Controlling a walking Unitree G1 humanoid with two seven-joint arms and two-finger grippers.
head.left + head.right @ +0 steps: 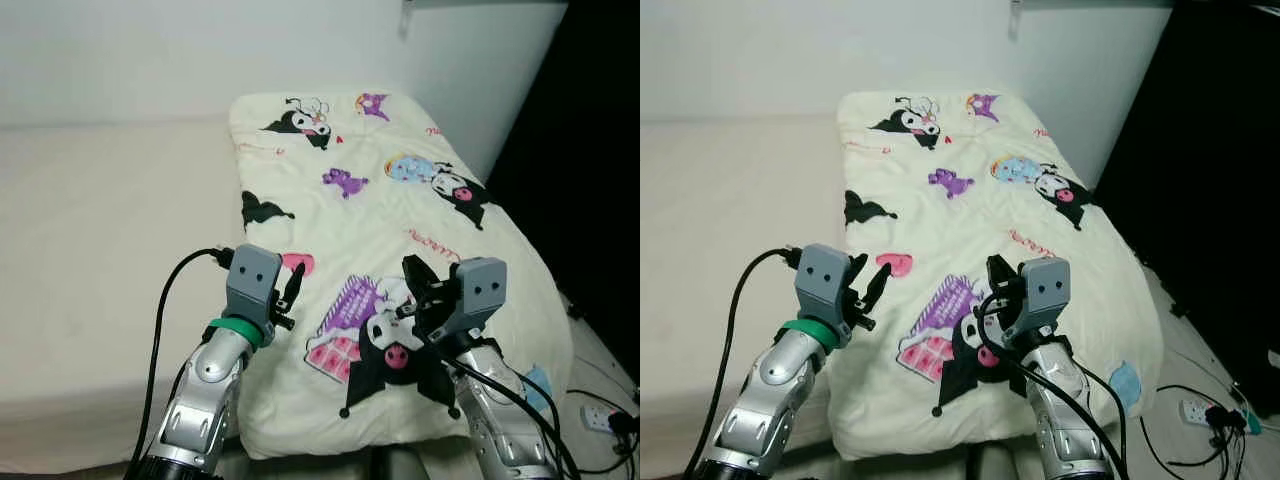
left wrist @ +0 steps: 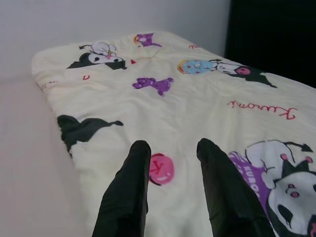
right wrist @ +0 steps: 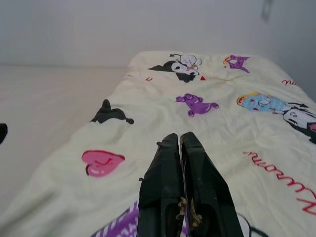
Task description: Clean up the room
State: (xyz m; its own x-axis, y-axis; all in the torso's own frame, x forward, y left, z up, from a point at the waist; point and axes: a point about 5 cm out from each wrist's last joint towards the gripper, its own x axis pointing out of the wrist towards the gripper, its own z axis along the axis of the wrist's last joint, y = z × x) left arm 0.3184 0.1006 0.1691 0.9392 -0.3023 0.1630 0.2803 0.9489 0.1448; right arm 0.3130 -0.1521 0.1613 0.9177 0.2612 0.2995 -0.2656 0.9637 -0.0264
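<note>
Both silver arms rise from the bottom of the head views, forearms angled up and inward, each ending in a grey box-shaped wrist block with two long black fingers pointing forward over the bed

Left gripper (image 2: pixel 170 185): fingers parted, a clear gap between the two tapered black tips, nothing held. It hovers at the near left edge of the quilt (image 1: pixel 400 230), tips aimed toward a pink heart print (image 2: pixel 161 168) seen through the gap. A green band (image 1: pixel 236 331) circles the wrist; a black cable (image 1: pixel 165 310) loops from the block down alongside the forearm

Right gripper (image 3: pixel 180 163): fingers pressed flat together along their length, nothing between them. It is held over the near middle of the quilt, above the large black-and-white cartoon figure (image 1: pixel 395 345) with purple and pink print beside it

Quilt: soft, puffy, pale cream cloth, lightly creased, rounded corners, printed with black-eared cartoon characters, purple bears, a blue motif and red script. It lies spread lengthwise along the right part of the mattress (image 1: pixel 100 230), which is a plain off-white, smooth surface. White wall (image 1: pixel 150 50) behind

On the floor at lower right: a white power strip (image 1: pixel 598 416) with cables, beside a dark area
</note>
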